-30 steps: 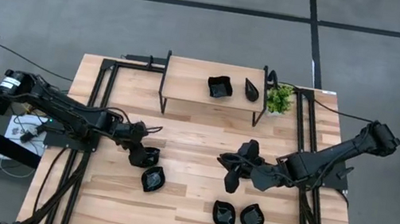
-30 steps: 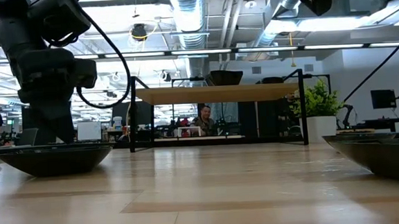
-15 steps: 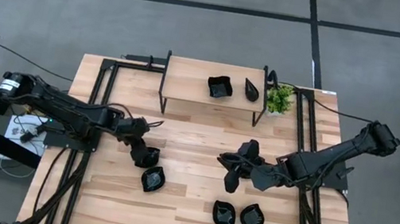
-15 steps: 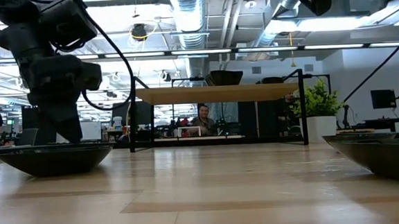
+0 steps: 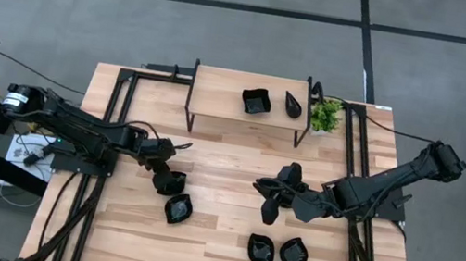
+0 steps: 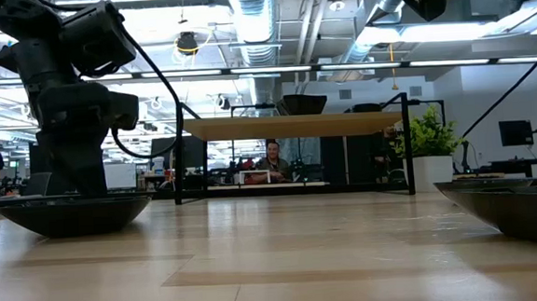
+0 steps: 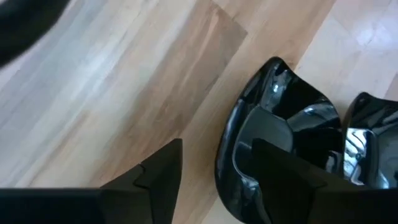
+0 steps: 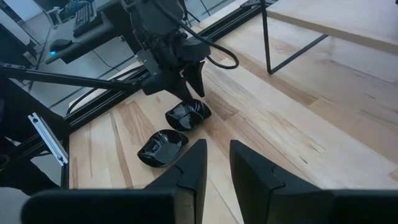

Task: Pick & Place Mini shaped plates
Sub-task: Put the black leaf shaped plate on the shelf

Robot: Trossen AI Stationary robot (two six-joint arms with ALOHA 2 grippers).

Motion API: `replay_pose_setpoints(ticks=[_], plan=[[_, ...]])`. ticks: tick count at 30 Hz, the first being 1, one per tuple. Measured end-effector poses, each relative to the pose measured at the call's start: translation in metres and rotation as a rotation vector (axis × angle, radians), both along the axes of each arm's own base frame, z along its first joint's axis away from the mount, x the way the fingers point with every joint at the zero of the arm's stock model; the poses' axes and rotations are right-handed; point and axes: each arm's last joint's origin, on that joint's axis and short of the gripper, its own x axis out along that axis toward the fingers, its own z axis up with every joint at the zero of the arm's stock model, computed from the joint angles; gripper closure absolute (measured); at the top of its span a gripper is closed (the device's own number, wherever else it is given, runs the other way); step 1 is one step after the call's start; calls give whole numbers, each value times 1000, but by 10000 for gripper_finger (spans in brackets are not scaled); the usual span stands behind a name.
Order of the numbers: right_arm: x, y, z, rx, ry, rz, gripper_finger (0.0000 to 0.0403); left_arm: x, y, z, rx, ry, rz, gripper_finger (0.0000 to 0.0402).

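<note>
Your left pincer [image 5: 171,175] sits low over the pale, long-grained plank table [image 5: 217,231], its two dark fingers spread apart around the rim of a glossy black dish [image 5: 173,182]. In the left wrist view one finger [image 7: 155,180] stands outside that dish's curled lip and the other reaches into its shiny bowl, so the rim [image 7: 227,146] lies between them without being squeezed. A second black dish [image 5: 178,207], with a wavy edge, lies just beside the first, nearer the table's front edge.

Your right pincer [image 5: 269,200] hangs over the middle of the table with nothing visibly between its fingers; the right wrist view shows the two angular dark fingers [image 8: 186,171] close together with a narrow gap. Two more mini plates [image 5: 261,248] and [image 5: 293,253] lie side by side near the front edge, below the right arm.

On the small raised wooden shelf [image 5: 220,91] with thin black metal legs, a squarish black dish [image 5: 255,101] and a pointed, leaf-shaped one [image 5: 293,104] rest well apart from the others. A small green potted plant [image 5: 325,115] stands just beside the shelf's right end.

In the low view, the shallow dark bowl of a dish [image 6: 72,214] sits under your left arm.
</note>
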Motion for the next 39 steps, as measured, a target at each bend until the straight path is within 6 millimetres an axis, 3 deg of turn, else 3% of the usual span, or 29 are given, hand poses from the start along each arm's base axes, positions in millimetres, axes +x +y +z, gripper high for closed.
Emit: replay_pose_setpoints(ticks=[13, 28, 39], plan=[[0, 0, 0, -1, 0, -1, 338, 0, -3, 0, -64, 2, -29, 209], [0, 0, 0, -1, 0, -2, 338, 0, -3, 0, -64, 2, -29, 290], [0, 0, 0, -2, 0, -3, 338, 0, -3, 0, -64, 2, -29, 312]])
